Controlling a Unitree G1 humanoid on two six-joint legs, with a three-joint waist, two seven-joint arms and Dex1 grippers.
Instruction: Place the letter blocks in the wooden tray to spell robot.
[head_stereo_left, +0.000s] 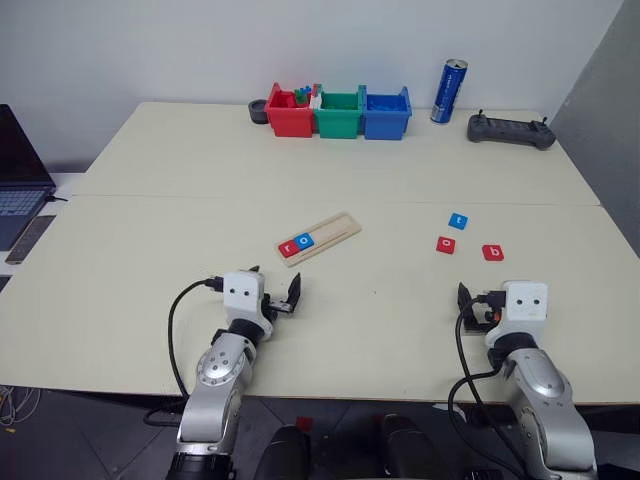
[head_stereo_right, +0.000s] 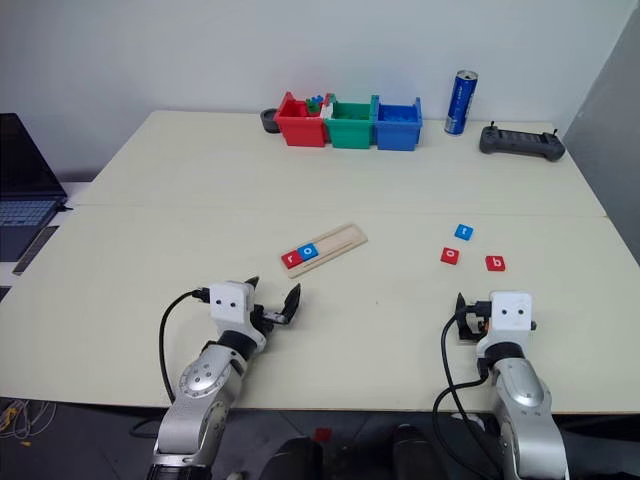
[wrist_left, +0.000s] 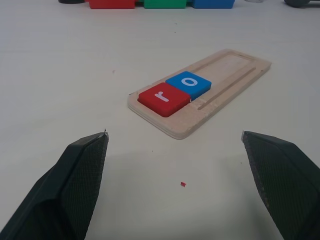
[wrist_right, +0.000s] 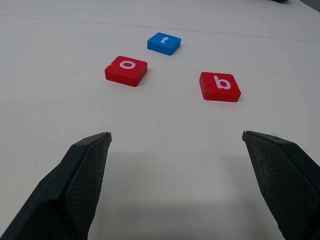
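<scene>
Wooden tray (head_stereo_left: 320, 237) lies near the middle of the cream table (head_stereo_left: 150, 230), angled, its near end toward 7 o'clock. Two letter blocks sit in that near end, touching: red "r" (wrist_left: 163, 98) at the very end, blue "o" (wrist_left: 188, 84) next to it. The other slots are bare wood.

Left gripper (head_stereo_left: 273, 297) hovers low over the table, jaws spread wide, nothing between them. The tray is at about 1 o'clock from it, near but apart; from the left wrist view the tray lies straight ahead between the two black fingers (wrist_left: 75, 185).

Right gripper (wrist_right: 175, 185) also wide open, empty, near the front edge on the right. Three loose blocks lie ahead of it on the table, apart from each other: red "o" (wrist_right: 126, 70) at 11 o'clock, red "b" (wrist_right: 219, 86) at 1 o'clock, blue "t" (wrist_right: 164, 43) furthest, about 12 o'clock. None touching the claw.

At the far edge: red, green, blue bins (head_stereo_left: 338, 112), blue can (head_stereo_left: 449, 91), black controller (head_stereo_left: 511, 130).
</scene>
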